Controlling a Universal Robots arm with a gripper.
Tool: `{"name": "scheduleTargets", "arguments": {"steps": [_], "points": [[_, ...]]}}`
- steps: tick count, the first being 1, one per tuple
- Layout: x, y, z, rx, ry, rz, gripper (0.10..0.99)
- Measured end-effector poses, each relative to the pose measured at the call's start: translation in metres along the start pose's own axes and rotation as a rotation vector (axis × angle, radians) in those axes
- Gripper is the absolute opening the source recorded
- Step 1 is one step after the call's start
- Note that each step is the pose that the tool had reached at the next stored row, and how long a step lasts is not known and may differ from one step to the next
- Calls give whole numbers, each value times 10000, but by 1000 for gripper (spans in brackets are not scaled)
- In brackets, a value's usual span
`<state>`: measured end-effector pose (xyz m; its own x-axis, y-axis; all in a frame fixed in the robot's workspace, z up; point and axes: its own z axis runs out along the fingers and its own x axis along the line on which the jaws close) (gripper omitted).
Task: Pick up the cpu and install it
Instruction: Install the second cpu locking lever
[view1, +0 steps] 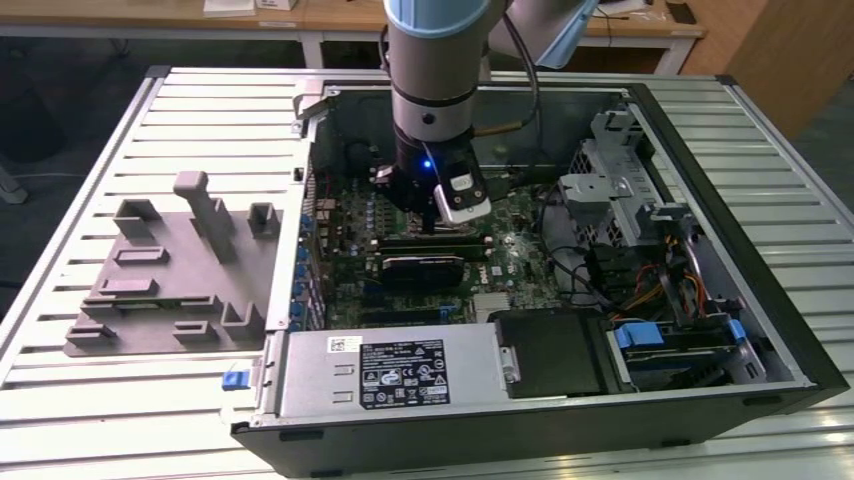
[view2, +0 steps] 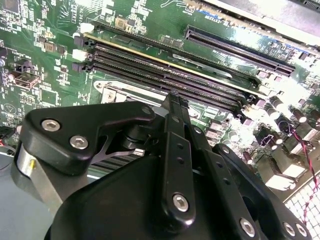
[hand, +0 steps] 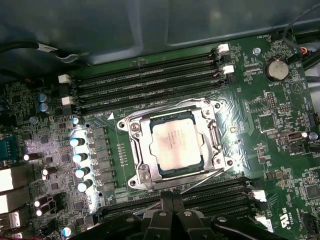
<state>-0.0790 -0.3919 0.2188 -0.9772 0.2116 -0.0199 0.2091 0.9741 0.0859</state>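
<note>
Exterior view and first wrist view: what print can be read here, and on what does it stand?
Label on the power supply: print too small to read.
Top of the cpu: faint marking, unreadable.
Motherboard lettering: mostly too small to read, but "US" shows by the UL mark.
Little can be quoted.

exterior view high and off the arm, looking down on the open computer case (view1: 534, 300) on the bench (view1: 80, 180); both wrist views close over the motherboard (hand: 270, 125), sharing its memory slots (view2: 165, 75)
</note>
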Motion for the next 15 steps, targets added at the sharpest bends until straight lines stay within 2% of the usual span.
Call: {"name": "scheduleTargets", "arguments": {"steps": [5,7,12,15], "points": [[-1,-7,2,-4,0,-3,106],[-1,-23,4,-37,8,-7,106],[11,-85,7,-182,40,-17,106],[26,-117,9,-351,78,-25,106]]}}
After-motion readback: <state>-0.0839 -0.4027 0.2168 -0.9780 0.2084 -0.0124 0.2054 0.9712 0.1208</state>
